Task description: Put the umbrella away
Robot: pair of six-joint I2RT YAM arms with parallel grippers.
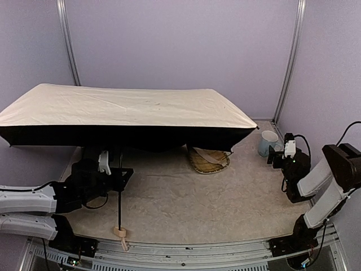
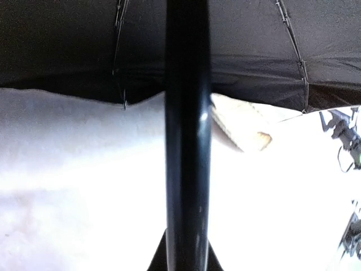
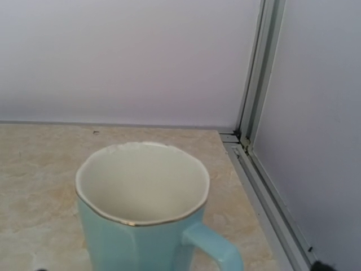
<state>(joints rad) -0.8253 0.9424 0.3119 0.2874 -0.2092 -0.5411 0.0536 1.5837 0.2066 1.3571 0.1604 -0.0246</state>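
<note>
The left gripper [image 1: 120,176] seems clamped on the open umbrella's [image 1: 124,107] shaft [image 2: 188,141] near the left edge, steadying it for closing; the right gripper's [image 1: 277,156] jaws are wide open.

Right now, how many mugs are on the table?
1. The light blue mug stands near the far right corner of the table, just ahead of the right tool. The open umbrella covers much of the far side, so another could be hidden.

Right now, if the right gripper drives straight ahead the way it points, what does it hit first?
The light-blue mug: it sits dead ahead of the right gripper, close in its wrist view. Exact gap unclear.
</note>
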